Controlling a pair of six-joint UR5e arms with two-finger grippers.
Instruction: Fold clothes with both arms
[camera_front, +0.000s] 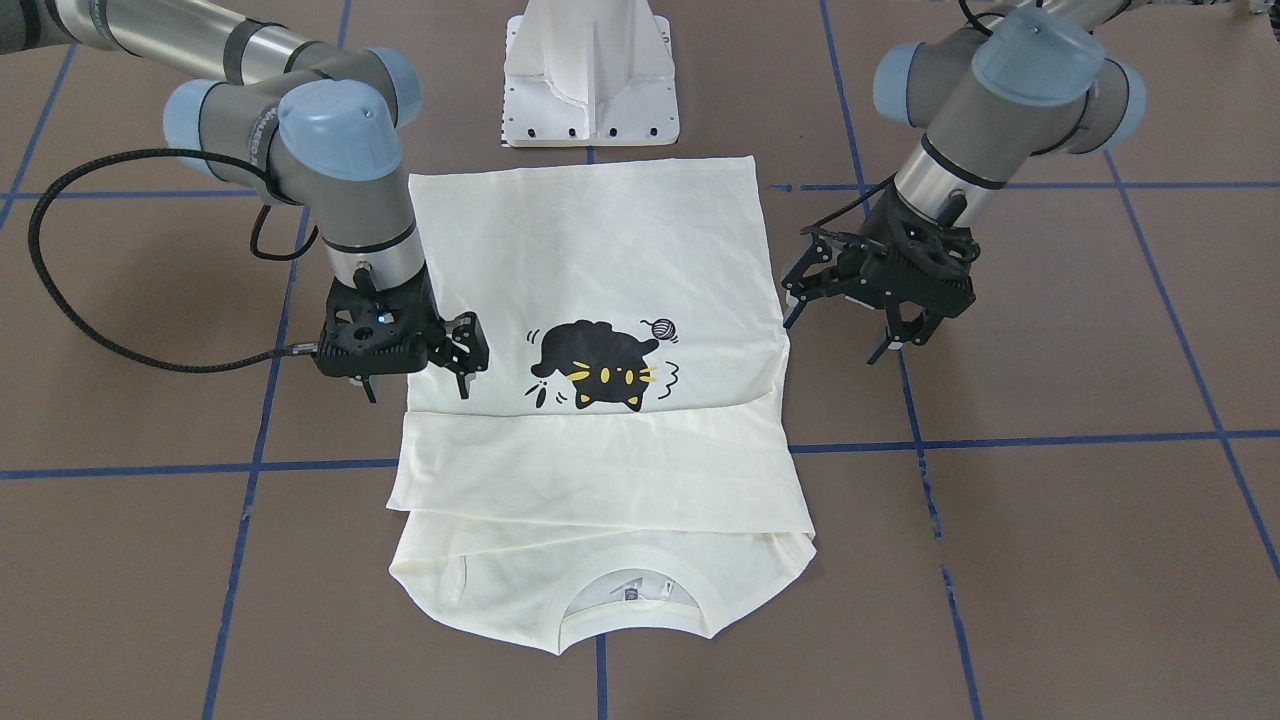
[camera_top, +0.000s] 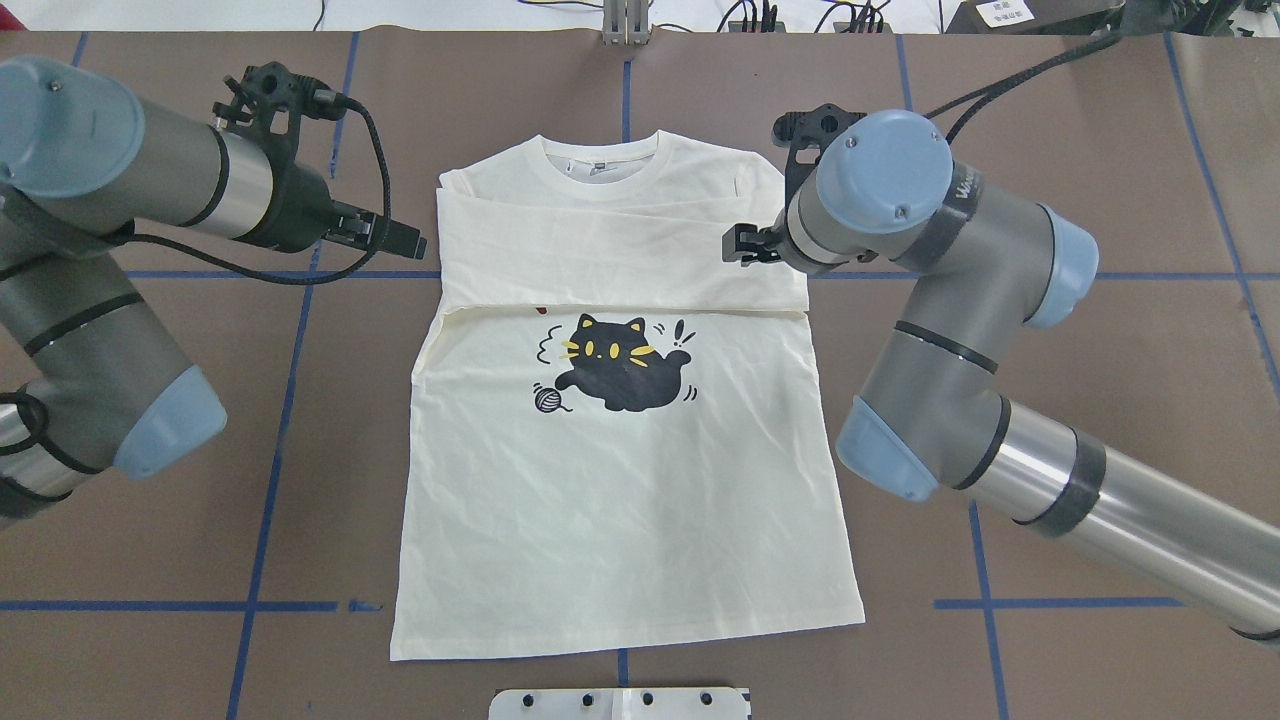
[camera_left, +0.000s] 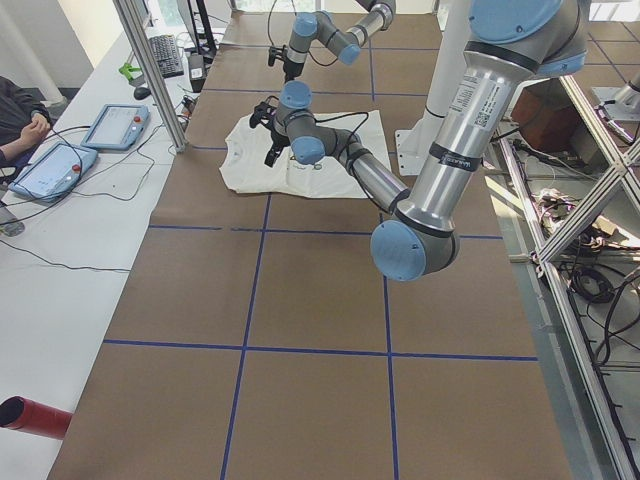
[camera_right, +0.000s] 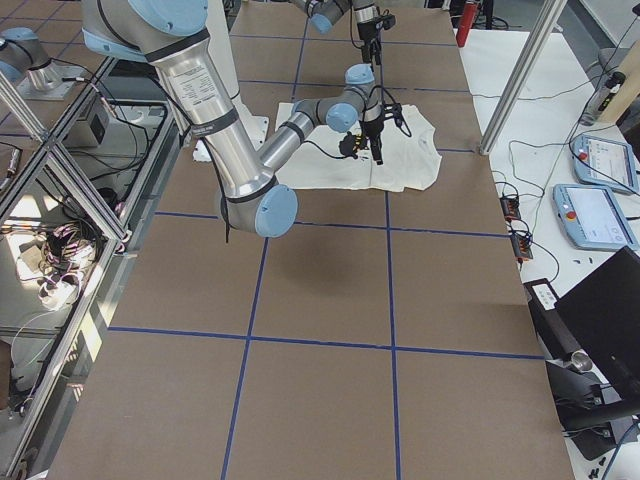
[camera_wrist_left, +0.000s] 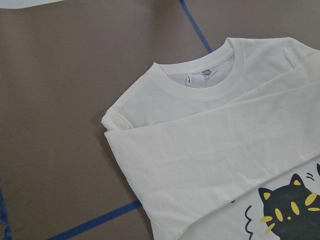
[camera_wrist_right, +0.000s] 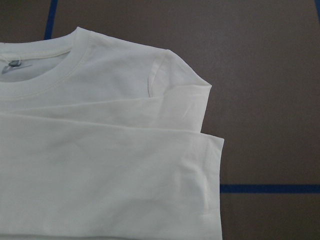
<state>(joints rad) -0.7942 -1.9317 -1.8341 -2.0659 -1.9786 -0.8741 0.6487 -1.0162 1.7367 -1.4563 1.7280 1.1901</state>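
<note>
1. Nearest the robot, the white base plate sits at the edge of the brown table, just beside the shirt's hem.
2. The cream shirt lies flat and front up in the middle of the table, between the left arm and the right arm. Its hem points toward the robot and its neck away.
3. Past the plain lower half is the black cat print, fully in view, with a ball of yarn beside it.
4. Just beyond the print, the sleeves lie folded across the chest as one broad band from side to side. A speck of red shows at the band's near edge.
5. The left gripper hangs beside the shirt's left edge, level with that band. It is over bare table and apart from the cloth, with fingers spread and holding nothing.
6. The right gripper stands at the shirt's right edge with fingers spread, one over the cloth and one over the table. It grips nothing, and it does not touch the cloth.
7. Farthest off, the collar faces upward with a label inside.
</note>
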